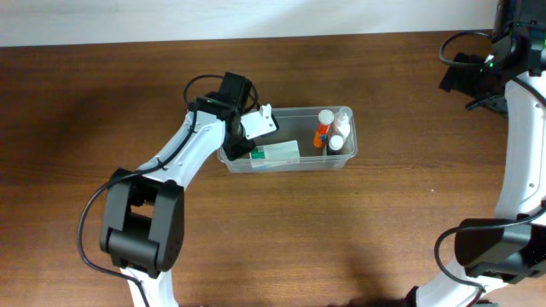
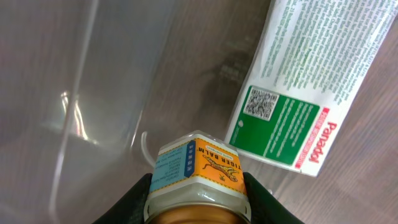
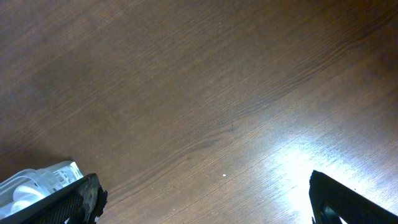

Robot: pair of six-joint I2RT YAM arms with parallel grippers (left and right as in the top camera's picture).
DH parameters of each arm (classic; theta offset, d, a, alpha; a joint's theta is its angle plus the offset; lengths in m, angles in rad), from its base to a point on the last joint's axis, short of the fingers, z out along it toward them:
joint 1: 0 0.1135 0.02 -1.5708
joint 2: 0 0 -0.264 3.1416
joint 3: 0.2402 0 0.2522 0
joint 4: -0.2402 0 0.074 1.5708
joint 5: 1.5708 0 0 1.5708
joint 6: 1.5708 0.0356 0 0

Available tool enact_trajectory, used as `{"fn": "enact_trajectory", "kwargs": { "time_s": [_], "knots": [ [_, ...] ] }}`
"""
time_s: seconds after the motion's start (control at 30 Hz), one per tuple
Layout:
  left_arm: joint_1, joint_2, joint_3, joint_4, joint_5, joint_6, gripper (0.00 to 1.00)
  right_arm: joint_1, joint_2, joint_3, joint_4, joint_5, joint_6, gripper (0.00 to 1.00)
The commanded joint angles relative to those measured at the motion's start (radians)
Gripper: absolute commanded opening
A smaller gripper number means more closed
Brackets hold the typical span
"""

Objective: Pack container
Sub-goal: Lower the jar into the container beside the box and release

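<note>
The container [image 1: 290,165] sits mid-table [image 1: 102,94]. Your right gripper [image 3: 205,211], at two o'clock, is spread and empty. At the container's nine o'clock end, beside the Panadol box [image 2: 292,93], your left gripper [image 2: 198,208] clamps a Tiger Balm jar [image 2: 198,168], seemingly just above the floor.

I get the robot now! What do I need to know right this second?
Left hand: shut on the Tiger Balm jar, inside the left end of the container, beside the Panadol box. Whether the jar touches the bottom cannot be told.
Right hand: open, holding nothing, over the table at the far right, away from the container.
Done: the Panadol box and three small bottles are in the container.
Left: let go of the jar inside, then lift the left hand out.
</note>
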Motion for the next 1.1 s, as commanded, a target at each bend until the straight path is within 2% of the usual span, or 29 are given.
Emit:
{"fn": "enact_trajectory", "kwargs": {
  "time_s": [0.0, 0.17, 0.67, 0.87, 1.07],
  "knots": [
    [0.002, 0.024, -0.005, 0.000, 0.012, 0.032, 0.28, -0.003, -0.008, 0.013, 0.000, 0.013, 0.012, 0.98],
    [0.001, 0.024, -0.005, 0.014, 0.011, 0.047, 0.28, -0.003, -0.008, 0.013, 0.000, 0.013, 0.012, 0.98],
    [0.001, 0.024, -0.005, 0.014, -0.019, 0.291, 0.28, -0.003, -0.008, 0.013, 0.000, 0.013, 0.012, 0.98],
    [0.001, 0.024, -0.005, 0.023, -0.087, 0.319, 0.28, -0.003, -0.008, 0.013, 0.000, 0.013, 0.012, 0.98],
    [0.000, 0.024, -0.005, 0.022, -0.082, 0.319, 0.30, -0.003, -0.008, 0.013, 0.000, 0.013, 0.012, 0.98]
  ]
}}
